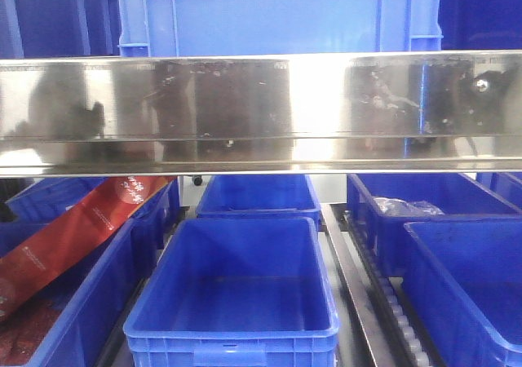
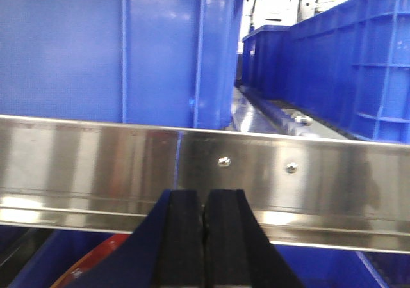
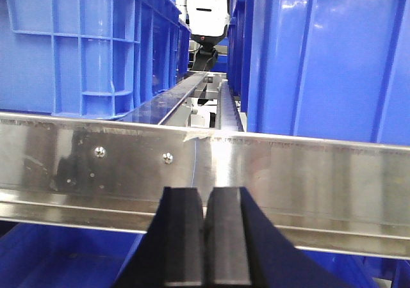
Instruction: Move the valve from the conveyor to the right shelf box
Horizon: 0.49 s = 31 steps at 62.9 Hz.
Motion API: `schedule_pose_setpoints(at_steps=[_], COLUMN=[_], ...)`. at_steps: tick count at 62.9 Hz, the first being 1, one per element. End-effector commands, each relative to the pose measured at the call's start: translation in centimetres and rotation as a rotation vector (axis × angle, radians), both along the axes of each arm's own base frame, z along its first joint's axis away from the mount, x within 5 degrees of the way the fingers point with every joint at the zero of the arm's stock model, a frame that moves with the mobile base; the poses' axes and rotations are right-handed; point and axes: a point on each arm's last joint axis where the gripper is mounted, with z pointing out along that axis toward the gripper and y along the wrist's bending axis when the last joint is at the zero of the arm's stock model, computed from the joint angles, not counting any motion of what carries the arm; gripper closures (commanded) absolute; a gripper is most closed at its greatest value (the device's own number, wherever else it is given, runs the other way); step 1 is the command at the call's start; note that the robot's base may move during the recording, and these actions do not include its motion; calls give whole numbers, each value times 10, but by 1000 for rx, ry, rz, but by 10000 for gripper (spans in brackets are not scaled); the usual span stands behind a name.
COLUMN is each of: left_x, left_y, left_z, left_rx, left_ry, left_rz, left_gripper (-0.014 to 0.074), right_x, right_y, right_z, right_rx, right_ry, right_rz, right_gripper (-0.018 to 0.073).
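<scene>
Both grippers, left (image 2: 204, 237) and right (image 3: 206, 237), sat closed and empty facing the polished steel shelf rail (image 1: 261, 110) at 12 o'clock; advancing risked striking it.

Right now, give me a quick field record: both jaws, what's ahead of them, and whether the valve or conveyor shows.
left gripper: jaws shut, nothing between them
right gripper: jaws shut, nothing between them
ahead of both: steel shelf rail
above rail: blue crates
below rail: blue bin, centre, looks empty
left bin: red packet
right rear bin: clear plastic bag
valve: not visible
conveyor: visible, right of centre bin
</scene>
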Motion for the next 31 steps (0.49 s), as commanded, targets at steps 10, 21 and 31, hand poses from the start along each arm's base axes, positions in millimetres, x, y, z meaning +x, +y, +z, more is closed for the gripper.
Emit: schedule_pose_setpoints(at_steps=[10,21,31], left_x=[-1,-1,-1], left_y=[-3,-3,-3], left_z=[3,3,3], left_rx=[-11,-11,-11], left_ry=[-30,-32,-34], left_rz=[-49,-49,-49], left_gripper=[707,707,707], right_x=[0,0,0], right_y=[0,0,0], right_z=[1,1,1], right_rx=[-8,-8,-8], right_ry=[-18,-18,-18], right_rz=[-5,-5,-5], right_gripper=[723,723,723])
